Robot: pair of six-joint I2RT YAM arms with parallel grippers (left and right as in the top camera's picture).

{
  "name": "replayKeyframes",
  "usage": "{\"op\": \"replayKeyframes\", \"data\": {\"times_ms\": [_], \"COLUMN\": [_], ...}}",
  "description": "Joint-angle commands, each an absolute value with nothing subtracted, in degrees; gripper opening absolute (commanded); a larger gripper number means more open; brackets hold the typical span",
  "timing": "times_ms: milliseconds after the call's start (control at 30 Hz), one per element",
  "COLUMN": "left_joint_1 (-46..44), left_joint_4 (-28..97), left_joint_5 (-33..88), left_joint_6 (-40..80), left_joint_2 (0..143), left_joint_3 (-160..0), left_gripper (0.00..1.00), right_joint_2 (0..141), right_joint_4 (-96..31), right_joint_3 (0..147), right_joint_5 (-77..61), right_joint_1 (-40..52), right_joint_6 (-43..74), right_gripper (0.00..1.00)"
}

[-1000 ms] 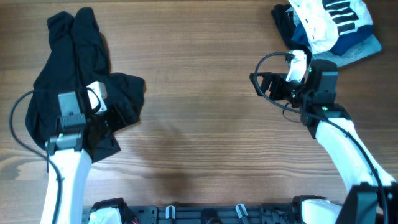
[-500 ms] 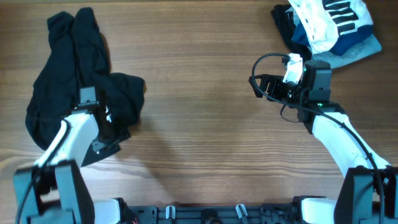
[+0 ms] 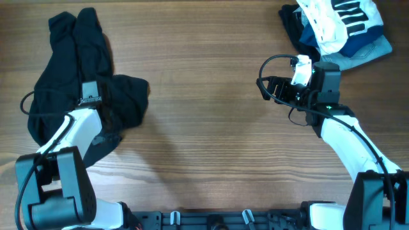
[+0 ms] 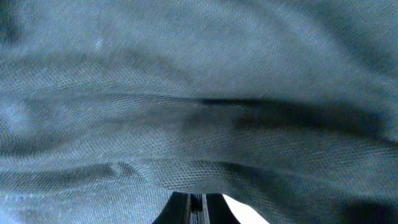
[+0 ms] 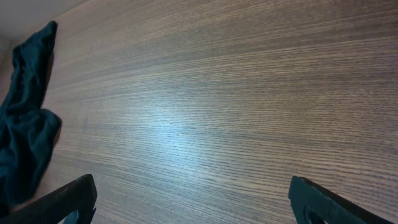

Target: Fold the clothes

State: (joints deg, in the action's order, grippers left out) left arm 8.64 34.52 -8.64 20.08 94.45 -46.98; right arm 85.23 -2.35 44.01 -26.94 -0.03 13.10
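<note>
The left arm (image 3: 73,131) is reached forward from the base with its elbow bent, and the left gripper (image 4: 190,210) is seen with fingers pressed together at a fold of the black garment (image 4: 199,93). The right arm (image 3: 345,137) is angled inward; the right gripper (image 5: 193,202) is held wide open, pointed left

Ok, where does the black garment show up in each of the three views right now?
Overhead: the black garment lies crumpled at the left side of the picture.
Left wrist: the black garment fills nearly the whole frame, close up.
Right wrist: the black garment sits at the left edge, far across the wood.
Shared landmark: the wood-grain table shows in the overhead and right wrist views; the left wrist view does not clearly show it.
</note>
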Motion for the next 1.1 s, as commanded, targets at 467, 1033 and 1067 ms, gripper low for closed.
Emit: {"op": "replayKeyframes", "data": {"times_ms": [467,1033,1067], "left_joint_1": [-29.2,-31.8,-29.3], "left_joint_4": [15.2,-9.8,-4.1], "left_joint_5": [15.6,18.7,18.7], "left_joint_6": [16.4,22.8,22.8], "left_joint_2": [95.0,103.4,101.8], "left_joint_3": [-70.4,-74.1,-75.6], "left_gripper": [0.04,1.0,1.0], "right_joint_2": [82.1,80.6,80.6], "right_joint_4": [-0.7,-3.9,-5.4], "right_joint_3": [45.1,45.3,45.5], "right_joint_5": [-41.1,-50.5,-48.9], "right_joint_1": [-12.2,-16.4,-14.3], "right_joint_6": [14.1,7.9,6.9], "right_gripper": [0.96,1.0,1.0]}}
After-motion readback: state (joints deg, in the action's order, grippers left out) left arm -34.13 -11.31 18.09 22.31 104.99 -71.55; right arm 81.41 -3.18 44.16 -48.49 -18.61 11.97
